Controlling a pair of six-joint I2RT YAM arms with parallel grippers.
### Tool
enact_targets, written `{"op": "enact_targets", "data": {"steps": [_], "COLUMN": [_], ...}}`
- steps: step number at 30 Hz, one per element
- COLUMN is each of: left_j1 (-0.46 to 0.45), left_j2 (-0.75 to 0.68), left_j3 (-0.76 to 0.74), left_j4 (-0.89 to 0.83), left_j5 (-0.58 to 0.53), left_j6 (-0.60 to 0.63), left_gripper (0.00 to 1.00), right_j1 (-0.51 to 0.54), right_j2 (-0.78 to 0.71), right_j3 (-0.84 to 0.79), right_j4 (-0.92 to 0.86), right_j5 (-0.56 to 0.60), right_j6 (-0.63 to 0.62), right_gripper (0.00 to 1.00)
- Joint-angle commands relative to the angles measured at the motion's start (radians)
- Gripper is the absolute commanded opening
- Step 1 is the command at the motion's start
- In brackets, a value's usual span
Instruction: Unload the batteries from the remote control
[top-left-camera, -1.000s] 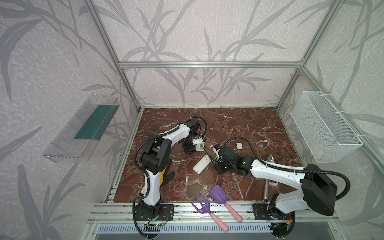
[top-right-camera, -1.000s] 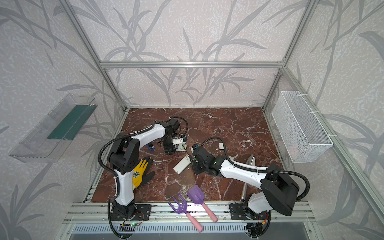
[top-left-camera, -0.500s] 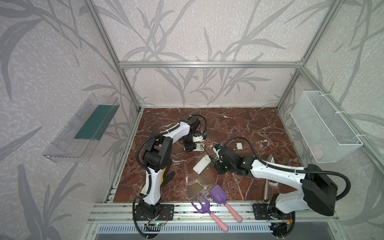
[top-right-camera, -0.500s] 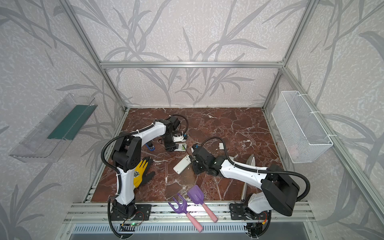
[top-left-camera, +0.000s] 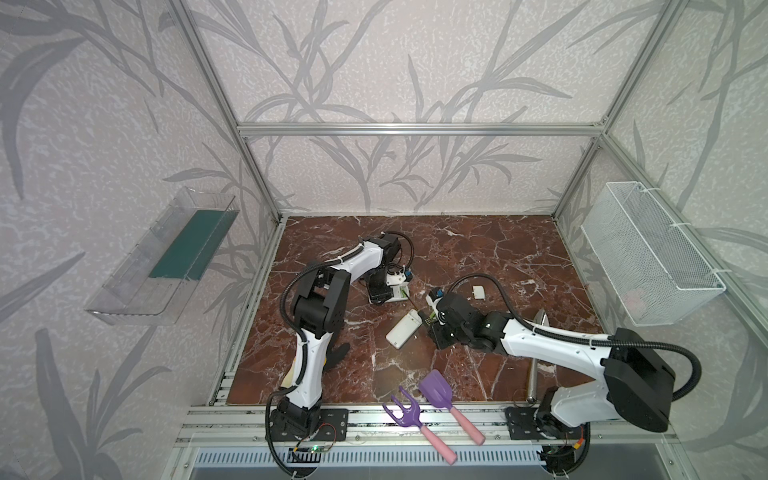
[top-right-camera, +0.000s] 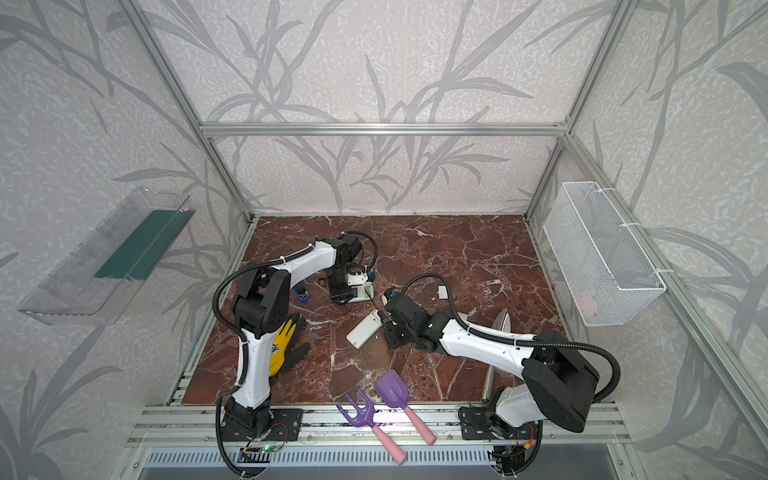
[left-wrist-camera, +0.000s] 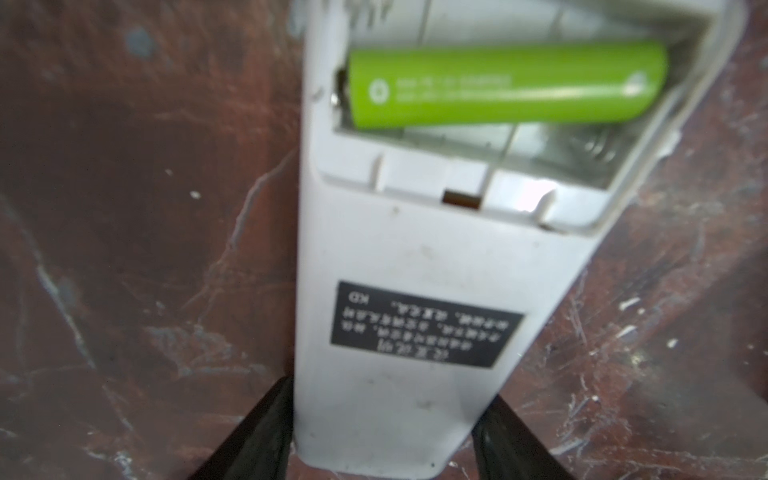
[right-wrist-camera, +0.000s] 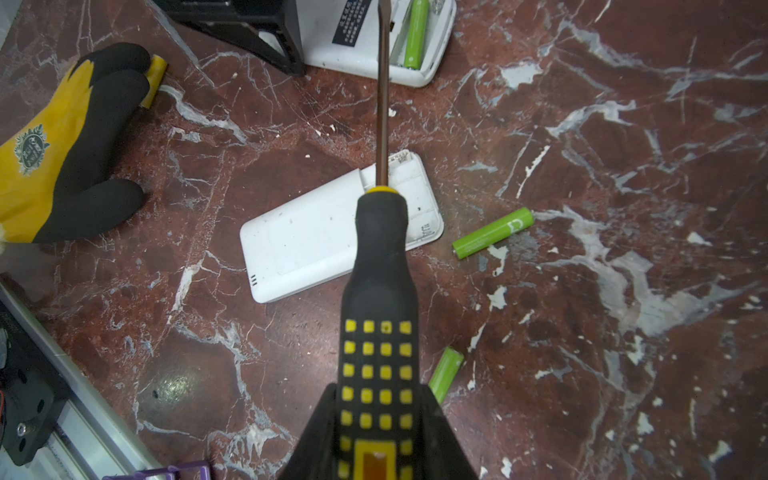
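I log even, diffuse overhead light in both top views; shadows faint. Left wrist view soft throughout: remote control (left-wrist-camera: 415, 332) label unreadable. Right wrist view sharp; small glare patch on marble floor (right-wrist-camera: 174, 384); screwdriver (right-wrist-camera: 380, 270) handle slightly soft nearest lens.

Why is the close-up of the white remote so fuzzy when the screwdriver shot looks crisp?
Left wrist view: the remote and its green battery look soft, label print unreadable, probably too close. Right wrist view: screwdriver sharp, one glare spot on the floor.
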Motion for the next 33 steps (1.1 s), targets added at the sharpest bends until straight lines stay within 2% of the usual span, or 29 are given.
{"op": "enact_targets", "data": {"steps": [1,3,8,13,19,27,33], "left_j1": [0.005,0.005,-0.003,-0.026,-0.082,-0.125,-0.146], "left_j2": [0.004,-0.015,-0.06,-0.111,-0.148,-0.168,-0.175], "left_j3": [-0.01,-0.025,-0.059,-0.109,-0.148,-0.161,-0.161], "left_j4": [-0.014,0.014,0.014,0.035,0.039,0.018,0.005], "left_j5": [-0.013,-0.039,-0.062,-0.116,-0.23,-0.286,-0.331], "left_j6": [-0.023,-0.061,-0.126,-0.203,-0.272,-0.378,-0.408], "left_gripper": [0.56,0.49,0.41,0.42,0.42,0.42,0.41], "right_j1": [-0.003,-0.004,-0.003,-0.004,-0.003,-0.013,-0.013], "right_j2": [-0.019,-0.004,0.044,0.099,0.127,0.189,0.199], "right_j3": [0.002,0.009,0.033,0.073,0.107,0.147,0.132], "right_j4": [0.004,0.002,0.002,0.009,0.029,0.02,0.009], "right_j5": [0.01,0.013,0.015,0.004,-0.007,-0.024,-0.012], "right_j6": [-0.003,-0.001,0.01,0.01,0.007,0.014,0.035], "right_gripper": [0.0,0.0,0.0,0.0,0.0,0.0,0.0]}}
